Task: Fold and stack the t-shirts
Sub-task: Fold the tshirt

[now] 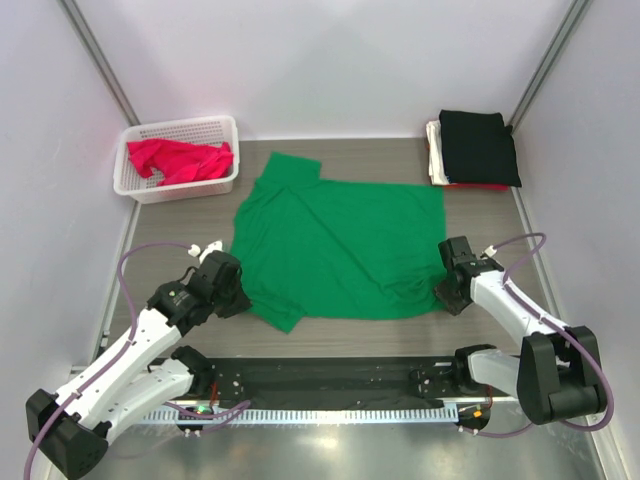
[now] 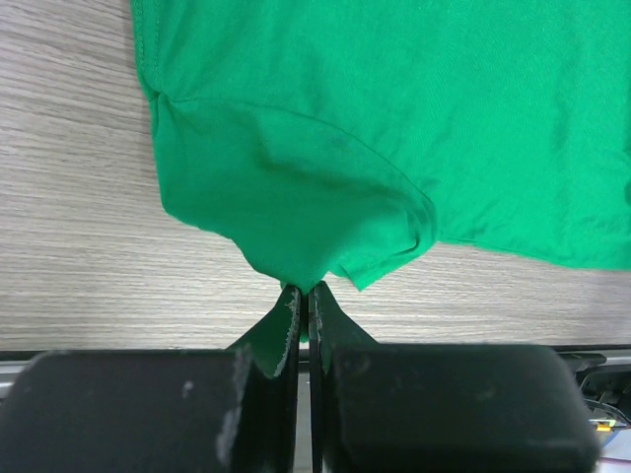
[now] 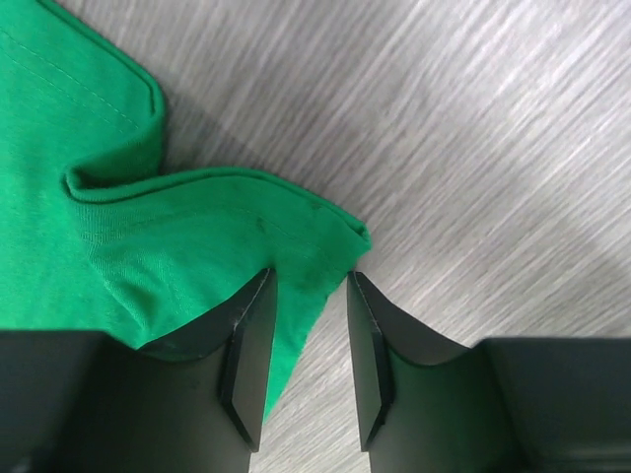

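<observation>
Wood-grain laminate covers the table (image 1: pixel 380 335), and most of its middle is taken by the bright green t-shirt (image 1: pixel 340 245), spread flat with one sleeve pointing to the far left and its lower left corner drawn out toward the left arm. In the far left corner stands a white lattice basket (image 1: pixel 185 187) with a red-pink t-shirt (image 1: pixel 180 160) crumpled inside it. In the far right corner, right next to the green shirt, lies a folded stack: a black t-shirt (image 1: pixel 478 145) on top, a white one (image 1: pixel 435 150) showing along its left edge, and a sliver of a red one (image 1: pixel 480 187) at the near edge.

The left gripper (image 2: pixel 304 296) sits at the shirt's near left corner, jaws clenched tight on a pinch of green cloth that puckers up from the table into them. The right gripper (image 3: pixel 310 281) is at the near right corner, jaws parted, straddling a folded bit of the hem. The cloth lies between the fingers (image 3: pixel 251 335) and appears unpinched, though whether a pad brushes it is hard to tell from the wrist view.
</observation>
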`<state>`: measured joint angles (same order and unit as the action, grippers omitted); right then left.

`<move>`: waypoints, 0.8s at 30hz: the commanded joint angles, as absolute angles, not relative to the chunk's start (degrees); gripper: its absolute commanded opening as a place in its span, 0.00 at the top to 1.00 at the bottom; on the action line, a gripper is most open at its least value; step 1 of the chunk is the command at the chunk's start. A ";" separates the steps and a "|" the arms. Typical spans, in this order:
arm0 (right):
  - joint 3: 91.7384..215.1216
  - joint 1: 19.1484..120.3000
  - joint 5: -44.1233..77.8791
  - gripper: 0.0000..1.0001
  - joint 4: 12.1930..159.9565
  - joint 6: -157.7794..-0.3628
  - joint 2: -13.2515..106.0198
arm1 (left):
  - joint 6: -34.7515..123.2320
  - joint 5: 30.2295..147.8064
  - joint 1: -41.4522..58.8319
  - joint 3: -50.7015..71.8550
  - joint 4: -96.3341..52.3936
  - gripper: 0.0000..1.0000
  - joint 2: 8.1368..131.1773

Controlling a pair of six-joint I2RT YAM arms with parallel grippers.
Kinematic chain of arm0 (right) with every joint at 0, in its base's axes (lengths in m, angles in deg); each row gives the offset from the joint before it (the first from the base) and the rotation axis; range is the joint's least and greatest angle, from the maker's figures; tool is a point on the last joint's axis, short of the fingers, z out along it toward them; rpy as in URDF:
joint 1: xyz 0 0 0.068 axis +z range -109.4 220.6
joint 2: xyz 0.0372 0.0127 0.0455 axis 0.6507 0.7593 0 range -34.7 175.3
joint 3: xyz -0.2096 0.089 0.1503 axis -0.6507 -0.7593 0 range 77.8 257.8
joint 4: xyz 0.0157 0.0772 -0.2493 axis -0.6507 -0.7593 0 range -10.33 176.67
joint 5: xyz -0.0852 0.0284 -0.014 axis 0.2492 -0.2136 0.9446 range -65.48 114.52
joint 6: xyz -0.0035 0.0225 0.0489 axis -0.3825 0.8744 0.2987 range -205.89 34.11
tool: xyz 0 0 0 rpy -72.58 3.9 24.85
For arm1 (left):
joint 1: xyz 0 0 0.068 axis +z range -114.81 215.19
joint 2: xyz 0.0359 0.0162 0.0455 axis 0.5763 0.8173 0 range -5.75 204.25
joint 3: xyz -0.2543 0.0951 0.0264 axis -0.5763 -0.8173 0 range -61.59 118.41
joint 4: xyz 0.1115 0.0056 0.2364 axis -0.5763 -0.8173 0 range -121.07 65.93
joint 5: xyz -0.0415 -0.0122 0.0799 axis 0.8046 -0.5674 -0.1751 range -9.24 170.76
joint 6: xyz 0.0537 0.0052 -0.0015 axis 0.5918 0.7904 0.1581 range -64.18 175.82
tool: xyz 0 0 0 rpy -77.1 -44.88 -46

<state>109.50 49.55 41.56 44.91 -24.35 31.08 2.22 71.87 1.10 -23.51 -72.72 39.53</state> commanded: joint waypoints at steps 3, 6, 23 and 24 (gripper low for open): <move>110.23 48.86 44.21 0.63 47.82 -26.12 31.57 | 2.56 71.88 1.35 -23.54 -71.45 1.00 39.43; 108.22 48.86 43.15 0.73 49.13 -25.86 31.14 | 2.47 71.79 1.35 -23.45 -71.62 1.00 39.43; 119.45 48.86 39.73 0.99 30.61 -28.58 14.18 | 4.49 70.30 1.26 -7.11 -86.64 1.00 38.64; 120.50 48.86 39.38 0.99 27.64 -28.67 11.73 | 4.49 70.56 1.35 -6.23 -87.35 1.00 38.55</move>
<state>116.56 49.04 39.52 36.78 -27.76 16.42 3.37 71.24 1.10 -9.45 -81.79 39.40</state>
